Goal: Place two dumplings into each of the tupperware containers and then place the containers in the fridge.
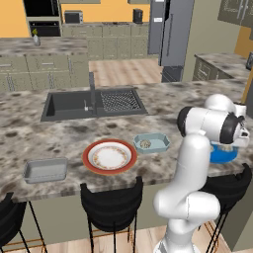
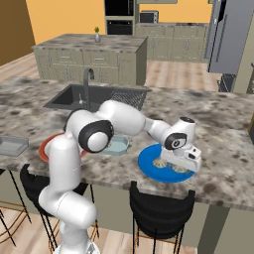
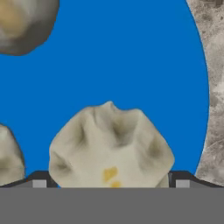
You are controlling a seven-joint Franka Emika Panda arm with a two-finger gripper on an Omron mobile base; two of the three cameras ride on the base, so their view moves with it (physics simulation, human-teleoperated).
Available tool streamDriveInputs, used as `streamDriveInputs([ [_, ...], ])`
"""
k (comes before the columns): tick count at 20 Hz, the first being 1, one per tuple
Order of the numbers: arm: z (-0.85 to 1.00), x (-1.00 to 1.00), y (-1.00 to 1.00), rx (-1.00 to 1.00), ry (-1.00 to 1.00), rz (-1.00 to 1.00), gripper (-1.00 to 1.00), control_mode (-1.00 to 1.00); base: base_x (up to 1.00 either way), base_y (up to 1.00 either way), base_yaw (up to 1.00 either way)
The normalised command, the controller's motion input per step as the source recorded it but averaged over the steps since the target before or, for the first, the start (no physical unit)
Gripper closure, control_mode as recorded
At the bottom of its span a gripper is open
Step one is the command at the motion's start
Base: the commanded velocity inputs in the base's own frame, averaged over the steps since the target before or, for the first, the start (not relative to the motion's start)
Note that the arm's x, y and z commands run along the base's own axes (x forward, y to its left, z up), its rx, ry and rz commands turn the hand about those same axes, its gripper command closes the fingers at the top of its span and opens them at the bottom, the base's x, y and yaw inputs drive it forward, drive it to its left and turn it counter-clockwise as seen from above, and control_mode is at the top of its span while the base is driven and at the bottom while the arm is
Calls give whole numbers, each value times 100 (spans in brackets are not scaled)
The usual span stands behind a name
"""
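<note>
Your end effector (image 3: 109,181) hung wide open, straddling a dumpling (image 3: 109,146) on the blue plate (image 3: 131,57), nothing gripped.

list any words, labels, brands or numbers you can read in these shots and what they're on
None: no readable text anywhere.
The plate carries a speckled pattern, not lettering.
The dumpling has yellow flecks, not marks.
The microwave and the wall oven far behind are too small to show any brand or display digits.
</note>
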Motion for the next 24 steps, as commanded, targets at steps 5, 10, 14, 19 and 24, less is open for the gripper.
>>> streamDriveInputs([
  [5,58,-7,13,0,0,0,100,-100,0,0,0],
  [10,24,0,89,0,-4,1,100,-100,0,0,0],
  [14,27,5,100,0,0,3,100,-100,0,0,0],
  [19,5,2,97,0,1,2,100,-100,0,0,0],
  [24,0,12,87,0,3,2,100,-100,0,0,0],
])
